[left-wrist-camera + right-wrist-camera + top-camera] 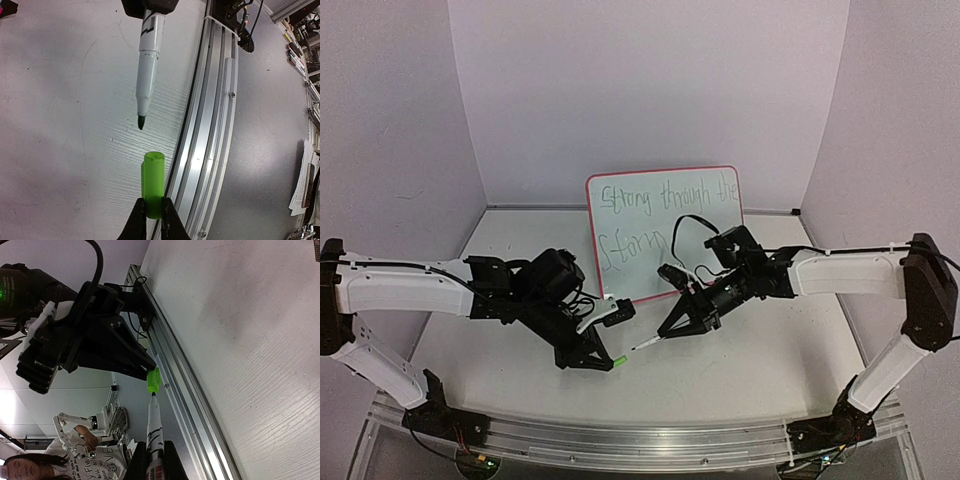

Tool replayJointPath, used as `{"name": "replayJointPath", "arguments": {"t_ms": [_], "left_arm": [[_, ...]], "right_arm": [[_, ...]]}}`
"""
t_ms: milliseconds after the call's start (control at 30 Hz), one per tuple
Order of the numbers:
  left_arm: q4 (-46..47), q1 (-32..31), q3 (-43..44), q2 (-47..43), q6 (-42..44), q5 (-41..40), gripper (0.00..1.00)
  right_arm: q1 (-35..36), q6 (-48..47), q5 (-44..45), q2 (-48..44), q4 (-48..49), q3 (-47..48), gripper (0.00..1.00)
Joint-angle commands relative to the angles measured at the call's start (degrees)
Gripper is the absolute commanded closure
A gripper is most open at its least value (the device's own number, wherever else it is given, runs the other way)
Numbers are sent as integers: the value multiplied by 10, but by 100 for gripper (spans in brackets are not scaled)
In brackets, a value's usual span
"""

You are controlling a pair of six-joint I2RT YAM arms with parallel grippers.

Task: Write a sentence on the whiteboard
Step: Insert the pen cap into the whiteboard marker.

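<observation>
Two lines of handwriting, reading roughly "Strong through the Storm", fill the whiteboard [665,235], which stands upright on the tabletop [770,350] near the back wall. Writing judged complete; step in hand judged to be recapping the pen. Both tools meet in front of the whiteboard, on the side toward the arm bases. Left end effector [154,212]: closed on one end of the green cap [153,182], free end pointing at the pen. Cannot tell from the left wrist view whether that free end is the open mouth. Right end effector [152,460]: closed on the barrel of the marker [154,427], dark tip bare and aimed at the cap. Tip and cap are near but apart, not touching; from the left wrist the tip sits slightly to the left of the cap's axis. Both are held over the tabletop, a short way in front of the whiteboard, between it and the metal rail [210,125]. Next move calls for a small sideways correction to bring tip and cap onto one line, then a straight push along that line until the cap seats, both grips firm. Risk judged: an off-axis push smears ink on the cap rim or twists the cap in its grip.
</observation>
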Motion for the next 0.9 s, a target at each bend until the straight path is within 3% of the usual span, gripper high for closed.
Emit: {"name": "replayJointPath", "arguments": {"t_ms": [0,867], "left_arm": [[20,-1,30,3,10,11,100],[25,-1,26,3,10,16,100]], "right_arm": [[7,-11,-15,15,8,25,100],[20,-17,-34,44,8,38,100]]}}
